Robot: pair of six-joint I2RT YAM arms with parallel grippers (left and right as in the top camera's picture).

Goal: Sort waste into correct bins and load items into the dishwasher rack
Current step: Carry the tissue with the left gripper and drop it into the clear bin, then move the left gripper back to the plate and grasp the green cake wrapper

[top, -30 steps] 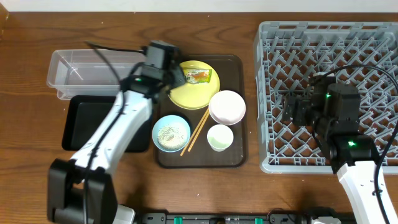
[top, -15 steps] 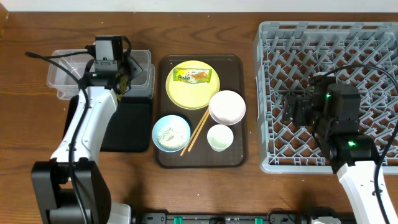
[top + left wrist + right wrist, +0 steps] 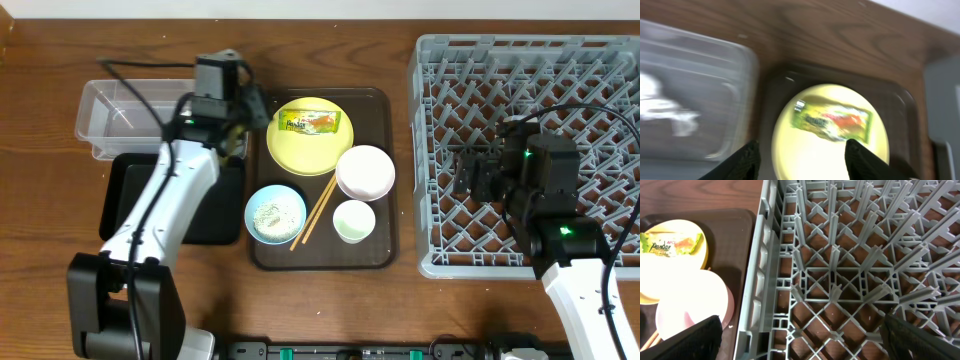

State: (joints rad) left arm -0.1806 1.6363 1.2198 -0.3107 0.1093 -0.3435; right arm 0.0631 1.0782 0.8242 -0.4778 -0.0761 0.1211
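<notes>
The yellow-green wrapper (image 3: pixel 312 122) (image 3: pixel 832 120) lies on the yellow plate (image 3: pixel 310 148) at the back of the brown tray (image 3: pixel 385 250). My left gripper (image 3: pixel 243 118) (image 3: pixel 805 162) hovers open and holds nothing, between the clear tub (image 3: pixel 130 115) and the plate's left edge. A light blue bowl holding rice scraps (image 3: pixel 275 213), a white bowl (image 3: pixel 365 172), a small cup (image 3: pixel 353 220) and chopsticks (image 3: pixel 318 208) sit on the same tray. My right gripper (image 3: pixel 470 175) (image 3: pixel 807 340) hangs wide open over the grey rack (image 3: pixel 530 70), with nothing in it.
The black tray (image 3: pixel 130 200) lies in front of the clear tub, partly under my left arm. The rack's left wall (image 3: pixel 760 290) stands close to the brown tray's right edge. Bare wooden table runs along the front.
My left gripper left the wrapper on the plate, swung left over the tub, then came back towards the plate with its jaws opening. The right arm has not moved.
</notes>
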